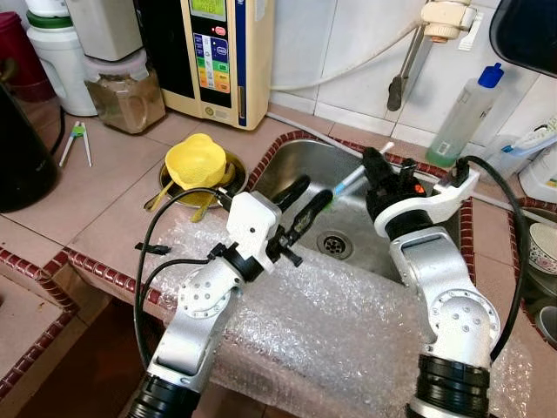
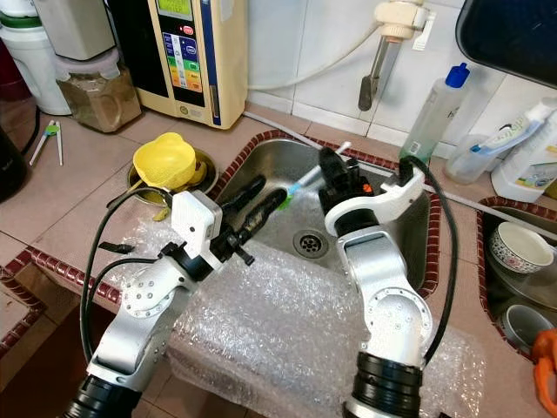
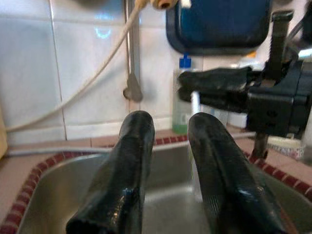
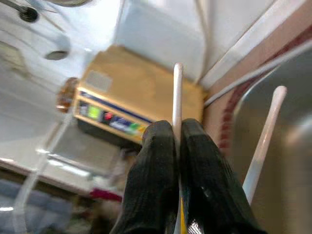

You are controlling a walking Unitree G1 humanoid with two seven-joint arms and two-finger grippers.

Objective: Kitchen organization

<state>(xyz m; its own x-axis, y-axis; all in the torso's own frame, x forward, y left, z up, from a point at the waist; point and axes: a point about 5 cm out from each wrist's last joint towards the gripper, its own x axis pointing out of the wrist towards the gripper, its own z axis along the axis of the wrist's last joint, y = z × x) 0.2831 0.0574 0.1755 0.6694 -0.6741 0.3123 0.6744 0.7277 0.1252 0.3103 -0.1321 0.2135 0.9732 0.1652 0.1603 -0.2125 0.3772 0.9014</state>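
Observation:
My right gripper [image 1: 376, 165] hangs over the steel sink [image 1: 296, 161], shut on a pair of thin white chopsticks [image 1: 351, 180]. A white tip [image 4: 177, 92] sticks out past the closed fingertips. The chopsticks' blue and green end [image 2: 291, 192] slants down to the left, reaching the tip of my left gripper [image 1: 313, 192]. That gripper is open over the sink's left side with nothing between its fingers [image 3: 131, 156]. In the left wrist view the right gripper [image 3: 214, 87] shows beyond them, holding the white chopsticks.
Bubble wrap [image 1: 331, 322] covers the counter's front edge. A yellow cup [image 1: 196, 161] sits in a bowl with spoons left of the sink. A cream appliance [image 1: 218, 52], a jar [image 1: 126, 91] and a blue-capped bottle [image 1: 466, 113] line the back. The tap [image 1: 405, 74] hangs above the sink.

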